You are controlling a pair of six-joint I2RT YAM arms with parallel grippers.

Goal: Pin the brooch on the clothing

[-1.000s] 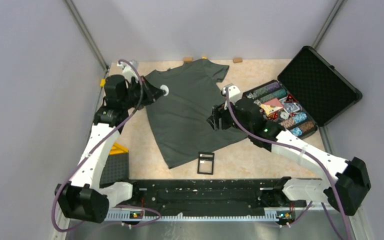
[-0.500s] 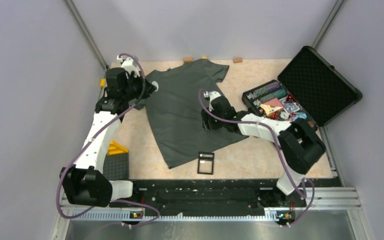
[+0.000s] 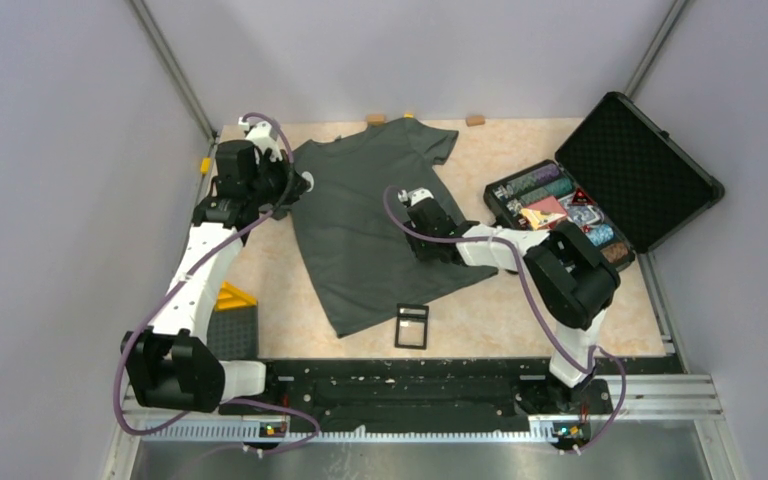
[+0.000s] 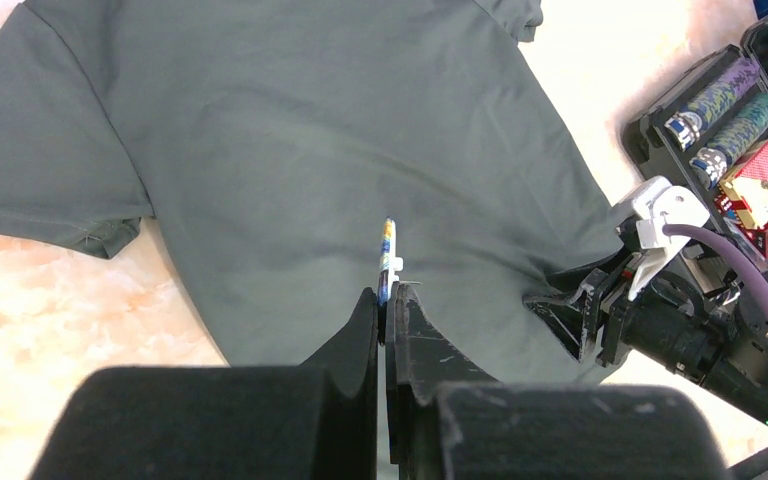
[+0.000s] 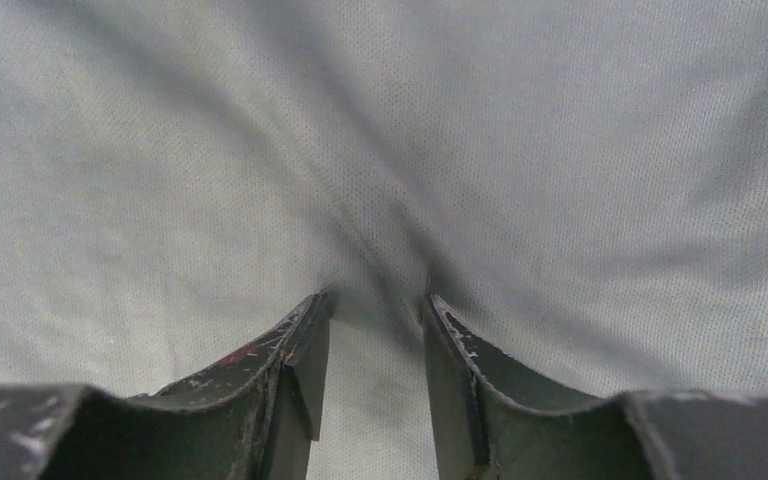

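Observation:
The dark grey-green T-shirt [image 3: 370, 215] lies flat on the table and fills the left wrist view [image 4: 290, 120]. My left gripper [image 3: 295, 186] hovers over the shirt's left side. It is shut on the brooch [image 4: 388, 255], a thin blue-and-silvery disc seen edge-on sticking out past its fingertips [image 4: 385, 300]. My right gripper [image 3: 426, 243] rests on the shirt's right part, also seen in the left wrist view [image 4: 575, 312]. In the right wrist view [image 5: 375, 300] its jaws stand slightly apart, with the tips pressed into the cloth [image 5: 380, 150] and a small pucker between them.
An open black case of poker chips [image 3: 560, 215] stands to the right of the shirt and shows in the left wrist view [image 4: 730, 130]. A small black square frame [image 3: 412, 326] lies near the shirt's hem. A yellow-and-black block [image 3: 230, 320] sits at the near left.
My right arm has folded in, and its gripper has come down onto the shirt. My left gripper has turned and drawn back slightly, but the brooch's pale face still shows from above.

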